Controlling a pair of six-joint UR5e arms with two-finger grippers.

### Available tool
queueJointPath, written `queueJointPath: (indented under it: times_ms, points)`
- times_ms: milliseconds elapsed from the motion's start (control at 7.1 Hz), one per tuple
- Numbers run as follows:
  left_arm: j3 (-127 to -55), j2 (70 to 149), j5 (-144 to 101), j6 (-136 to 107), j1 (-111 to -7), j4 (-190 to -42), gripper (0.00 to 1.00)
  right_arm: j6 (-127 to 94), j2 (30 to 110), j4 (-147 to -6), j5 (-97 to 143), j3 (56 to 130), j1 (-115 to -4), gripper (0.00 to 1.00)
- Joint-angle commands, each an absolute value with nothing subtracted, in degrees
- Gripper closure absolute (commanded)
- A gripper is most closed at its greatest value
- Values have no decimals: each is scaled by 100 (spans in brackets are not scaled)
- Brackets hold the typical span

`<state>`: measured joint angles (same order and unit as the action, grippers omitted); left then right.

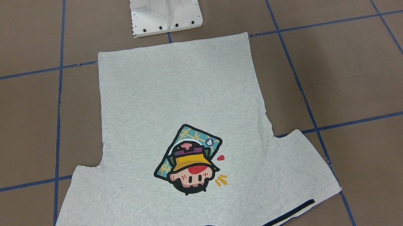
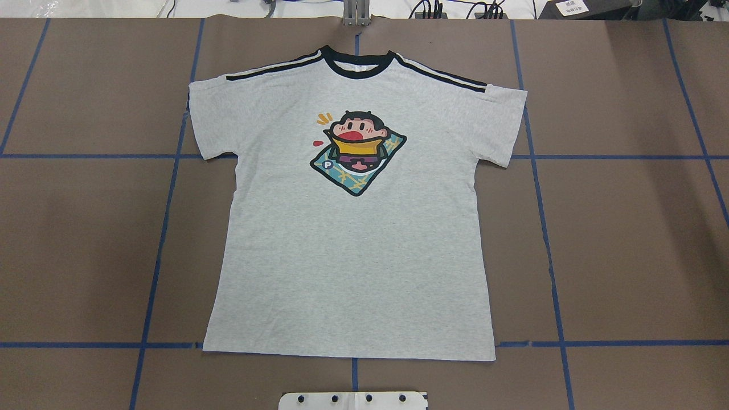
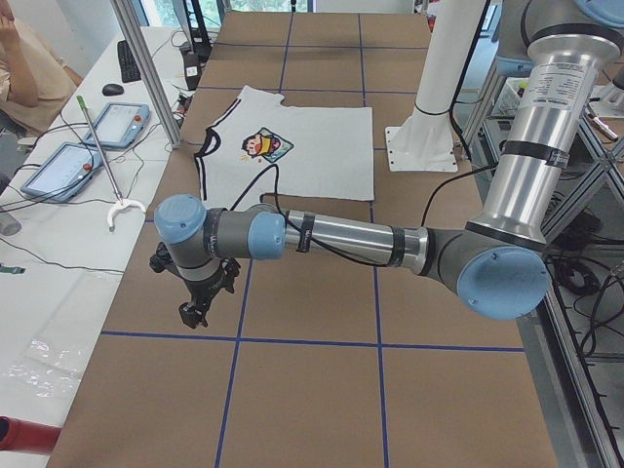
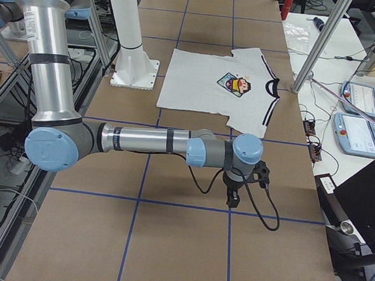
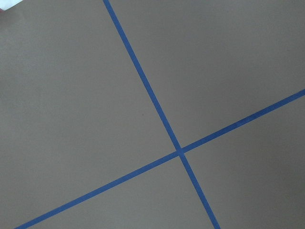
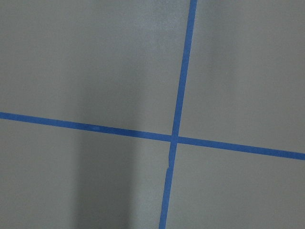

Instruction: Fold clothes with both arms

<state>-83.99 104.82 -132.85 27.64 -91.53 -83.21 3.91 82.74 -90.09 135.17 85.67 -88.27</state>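
The light heather-grey T-shirt (image 2: 347, 228) lies flat and spread out, print up, on the brown table (image 2: 626, 239), collar at the far side from the robot base. It also shows in the front-facing view (image 1: 180, 104), the left side view (image 3: 302, 146) and the right side view (image 4: 216, 85). My left gripper (image 3: 193, 310) hangs over bare table far off the shirt. My right gripper (image 4: 232, 198) hangs over bare table at the other end. Both show only in the side views, and both are open. The wrist views show only table and blue tape.
The white pedestal base (image 1: 164, 3) stands just behind the shirt's hem. Blue tape lines (image 2: 165, 228) grid the table. Benches with tablets (image 3: 63, 166) and cables flank the table's far edge. A person (image 3: 24, 58) sits at the bench.
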Motion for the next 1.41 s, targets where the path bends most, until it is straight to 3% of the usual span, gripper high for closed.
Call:
queueJointPath:
  times_ms: [0, 564, 986, 1268]
  points:
    - [-8864, 10268, -13280, 2760, -8905, -8288, 0, 404, 8271, -9009, 13570, 8543, -8816, 0]
    - [-9132, 10099, -13541, 2769, -8361, -8681, 0, 248, 8350, -7477, 13650, 8148, -8187, 0]
    - [-8886, 10055, -13641, 2698, -8112, -9719, 0, -2765, 7309, -6244, 13353, 7535, -6983, 0]
    - [-8885, 10072, -13649, 2698, -8104, -9729, 0, -5077, 6543, -5312, 11707, 7200, -5946, 0]
